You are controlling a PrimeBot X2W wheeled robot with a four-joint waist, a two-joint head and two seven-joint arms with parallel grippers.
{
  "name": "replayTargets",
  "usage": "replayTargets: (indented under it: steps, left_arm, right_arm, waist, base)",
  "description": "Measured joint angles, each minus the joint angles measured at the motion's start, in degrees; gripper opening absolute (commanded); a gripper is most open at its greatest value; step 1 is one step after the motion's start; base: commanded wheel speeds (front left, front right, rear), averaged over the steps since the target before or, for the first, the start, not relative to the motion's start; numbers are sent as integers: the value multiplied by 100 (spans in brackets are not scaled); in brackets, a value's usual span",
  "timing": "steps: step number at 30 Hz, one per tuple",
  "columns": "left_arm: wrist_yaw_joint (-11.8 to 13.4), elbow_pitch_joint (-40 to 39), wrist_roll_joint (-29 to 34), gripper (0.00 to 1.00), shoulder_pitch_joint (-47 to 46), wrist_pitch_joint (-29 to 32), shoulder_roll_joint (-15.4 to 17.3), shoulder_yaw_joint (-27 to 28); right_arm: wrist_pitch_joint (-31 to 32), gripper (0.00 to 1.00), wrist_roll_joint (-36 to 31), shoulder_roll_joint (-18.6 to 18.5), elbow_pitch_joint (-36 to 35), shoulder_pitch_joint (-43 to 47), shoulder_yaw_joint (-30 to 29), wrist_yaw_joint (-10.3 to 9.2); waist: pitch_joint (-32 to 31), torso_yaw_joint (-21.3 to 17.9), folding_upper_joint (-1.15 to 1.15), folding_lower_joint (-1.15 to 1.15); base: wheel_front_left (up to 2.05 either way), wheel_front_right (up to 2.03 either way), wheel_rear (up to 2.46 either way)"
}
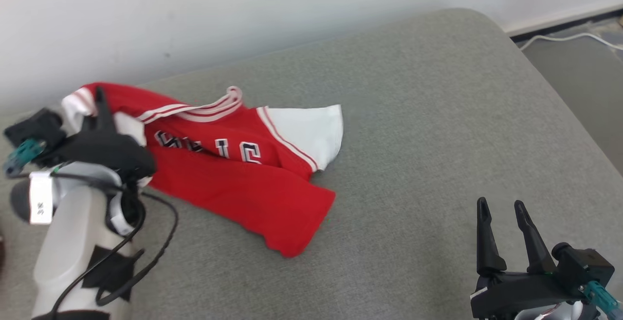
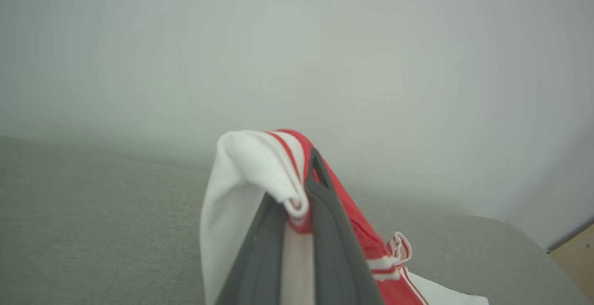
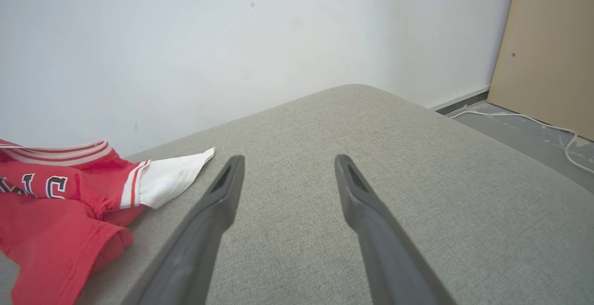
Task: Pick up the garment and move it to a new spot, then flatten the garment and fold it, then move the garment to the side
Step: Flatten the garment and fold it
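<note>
Garment point(image 1: 233, 183) is spread crumpled at the left of the cushion point(image 1: 438, 115), with one sleeve point(image 2: 246, 165) pinched in the closed left gripper point(image 1: 100, 103). The right gripper point(image 1: 501, 210) is held open, well apart. The cloth is judged light and limp, likely to sag and trail, so a second hold at the far sleeve point(image 1: 316, 130) is advised.

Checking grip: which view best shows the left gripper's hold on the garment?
Left wrist view: close up, left gripper shut on the garment's white sleeve. Head view: hold partly hidden behind the gripper. Right wrist view: garment's free end.
</note>
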Motion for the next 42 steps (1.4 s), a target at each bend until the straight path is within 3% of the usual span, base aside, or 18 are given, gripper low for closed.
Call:
replayTargets:
  steps: [6,12,13,14,26,39,42]
  left_arm:
    - [0,-120,199,0,571,-156,116,557]
    - [0,-177,240,4,1350,-34,-7,603]
    - [0,-175,240,58,1445,29,-15,584]
    - [0,-172,240,100,1523,68,-35,581]
    - [-36,-682,129,100,2378,553,-96,436]
    - [-716,-2676,269,100,3284,-315,-104,-229]
    - [-773,-2986,454,100,3597,-412,-105,-436]
  right_arm:
    - [8,100,-25,-37,-30,143,-12,-1]
    - [59,100,-52,-54,-81,212,13,-1]
    - [60,100,-53,-54,-91,213,23,-1]
    - [64,100,-53,-55,-108,213,31,-1]
    - [186,100,-103,-55,-144,211,154,-1]
    - [151,100,-100,-66,-99,233,49,-18]
    - [97,100,-93,-62,-13,196,41,-18]
  waist:
    - [-155,276,0,0]
    - [-295,525,0,0]
    - [-317,559,0,0]
    - [-338,591,0,0]
    - [-478,709,0,0]
    - [-686,868,-1,-1]
    - [-741,949,0,0]
  base:
    - [0,0,0]
    - [0,0,0]
    - [0,0,0]
    - [0,0,0]
    - [0,0,0]
    - [0,0,0]
    - [0,0,0]
